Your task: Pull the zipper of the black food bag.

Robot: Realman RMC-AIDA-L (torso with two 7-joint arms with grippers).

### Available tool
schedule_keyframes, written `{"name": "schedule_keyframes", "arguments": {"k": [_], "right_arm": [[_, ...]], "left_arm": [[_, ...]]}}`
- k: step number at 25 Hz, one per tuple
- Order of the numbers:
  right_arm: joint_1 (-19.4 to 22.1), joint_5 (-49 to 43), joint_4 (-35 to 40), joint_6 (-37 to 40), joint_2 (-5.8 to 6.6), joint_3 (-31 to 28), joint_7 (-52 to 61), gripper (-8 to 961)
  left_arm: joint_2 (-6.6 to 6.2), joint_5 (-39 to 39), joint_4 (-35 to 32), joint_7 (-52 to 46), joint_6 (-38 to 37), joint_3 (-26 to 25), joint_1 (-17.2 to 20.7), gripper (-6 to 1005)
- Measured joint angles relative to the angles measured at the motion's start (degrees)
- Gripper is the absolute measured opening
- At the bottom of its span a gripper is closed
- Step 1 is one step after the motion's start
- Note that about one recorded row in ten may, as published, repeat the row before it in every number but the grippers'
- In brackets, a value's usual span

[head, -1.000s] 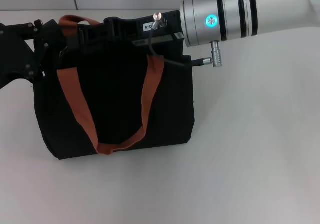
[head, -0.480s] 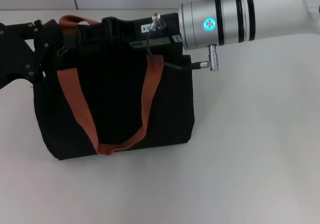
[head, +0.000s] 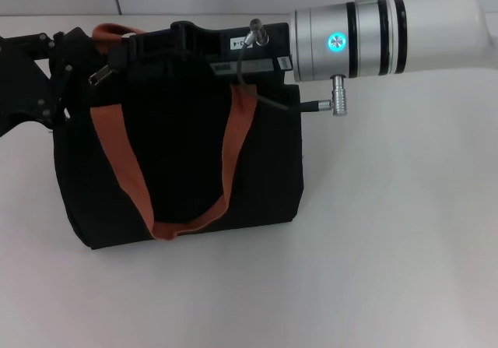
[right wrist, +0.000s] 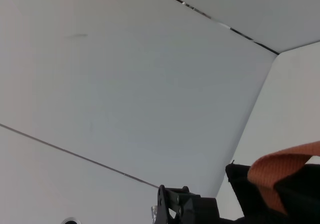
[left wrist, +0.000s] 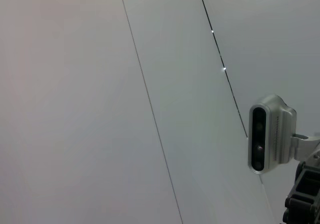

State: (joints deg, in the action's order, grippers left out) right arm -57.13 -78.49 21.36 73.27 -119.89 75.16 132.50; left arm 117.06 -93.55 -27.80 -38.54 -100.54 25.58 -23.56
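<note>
The right arm's silver wrist has barely moved along the bag's top edge in the past half second, and the bag's top left corner has stayed in place. The small silver metal zipper pull tab (head: 99,75) appears to lie near the left end of the top edge, beside the upper end of one brown-orange webbing handle strap (head: 117,161), though it is small and could be strap hardware. The large black fabric food bag (head: 179,153) stands upright on the white table (head: 389,247), its broad face toward the camera. The right gripper (head: 180,33) lies lengthwise over the zipper line; the left gripper (head: 58,68) sits against the bag's left corner. Whether either pincer is apart or clamped cannot be told, since black parts merge with black fabric. To do this step well, the pull probably needs to run straight along the zipper line while the left side braces the bag so the fabric stays taut and does not drag
</note>
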Motion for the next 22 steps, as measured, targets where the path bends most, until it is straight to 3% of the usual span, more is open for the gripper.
{"name": "schedule_keyframes", "arguments": {"k": [7,11,22], "right_arm": [[-0.2,0.7,-1.4,0.2,0.0,0.1,0.1,443],[-0.5,3.1,-1.9,0.3,0.01,2.0,0.2,442],[-0.4,5.3,-1.9,-0.3,0.01,4.6,0.9,441]], "left_arm": [[0.21,0.1,0.1,0.9,0.0,0.0,0.0,-1],[0.98,0.3,0.0,3.0,-0.2,0.0,0.0,-1],[1.06,0.4,0.1,4.0,-0.7,0.0,0.0,-1]]}}
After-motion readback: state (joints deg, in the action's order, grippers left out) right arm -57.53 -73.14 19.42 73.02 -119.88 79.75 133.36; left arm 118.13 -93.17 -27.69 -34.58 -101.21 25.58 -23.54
